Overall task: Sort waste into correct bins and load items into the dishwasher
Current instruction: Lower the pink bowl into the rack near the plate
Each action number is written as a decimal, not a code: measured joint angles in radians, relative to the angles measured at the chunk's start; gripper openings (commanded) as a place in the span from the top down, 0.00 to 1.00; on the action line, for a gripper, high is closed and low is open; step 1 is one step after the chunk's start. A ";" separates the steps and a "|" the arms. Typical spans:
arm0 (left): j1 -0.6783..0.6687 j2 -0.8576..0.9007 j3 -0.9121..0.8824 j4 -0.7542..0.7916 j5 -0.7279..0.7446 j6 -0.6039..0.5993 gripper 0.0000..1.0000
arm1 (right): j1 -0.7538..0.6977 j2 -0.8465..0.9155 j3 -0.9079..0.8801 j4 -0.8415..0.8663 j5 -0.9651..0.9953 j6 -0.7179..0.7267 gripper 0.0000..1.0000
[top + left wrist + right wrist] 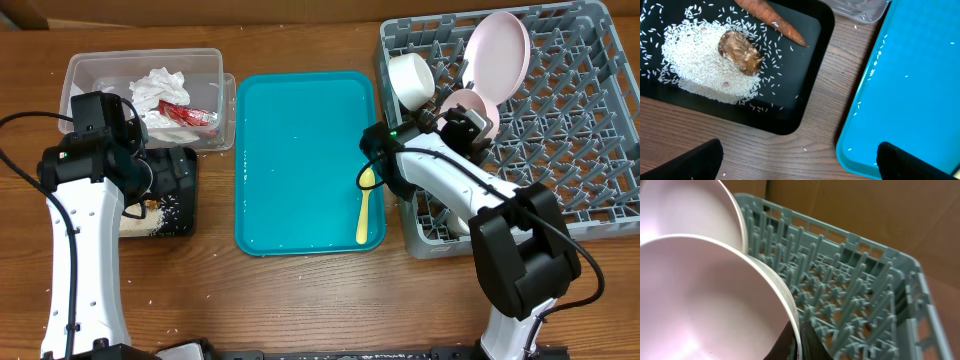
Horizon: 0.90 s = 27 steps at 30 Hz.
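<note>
Between the fingers of the right gripper (pixel 797 345): a pale bowl (pixel 705 305). The jaws are clamping its rim, and the bowl is standing on edge inside the grey dish rack (pixel 855 295).

Just beyond the bowl from this gripper: a large pale plate (pixel 685 205), leaning upright among the pegs.

Near the right gripper, in the rack corner next to the teal serving tray (pixel 300 160): a small white cup (pixel 410 77), sitting among the pegs.

Outside the rack, well apart from both grippers: a yellow spoon (pixel 364 205), lying on the teal serving tray along the edge nearest the rack.

Around the left gripper (pixel 800 150): nothing held. The fingers are standing wide apart, hanging over the table (pixel 835 70) by a corner of the black tray (pixel 805 75).

Ahead of the left gripper, in the black tray:
- a heap of white rice (pixel 695 70), with stray grains lying around it
- a brown food lump (pixel 740 52), resting on the heap
- an orange carrot piece (pixel 772 17), lying just past the lump

Beyond the black tray from the left gripper: a clear tub (pixel 90 70), holding crumpled white napkins (pixel 160 88) and a red wrapper (pixel 188 114).
</note>
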<state>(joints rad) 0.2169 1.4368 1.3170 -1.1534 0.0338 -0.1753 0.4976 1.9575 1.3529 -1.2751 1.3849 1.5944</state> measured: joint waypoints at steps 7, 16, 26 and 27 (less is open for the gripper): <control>0.000 0.000 0.000 0.000 0.000 0.000 0.00 | 0.000 0.000 -0.005 0.393 -0.009 -0.257 0.96; 0.000 0.000 0.000 0.000 0.000 0.000 0.00 | -0.019 0.000 -0.005 0.418 -0.016 -0.486 0.96; 0.000 0.000 0.000 0.000 0.000 0.000 0.00 | -0.045 0.000 -0.005 0.370 -0.022 -0.507 0.96; 0.000 0.000 0.000 0.000 0.000 0.000 0.00 | -0.046 0.000 -0.005 0.367 -0.027 -0.507 0.96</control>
<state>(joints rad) 0.2169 1.4368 1.3170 -1.1534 0.0338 -0.1753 0.4519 1.9575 1.3479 -0.9081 1.3575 1.0870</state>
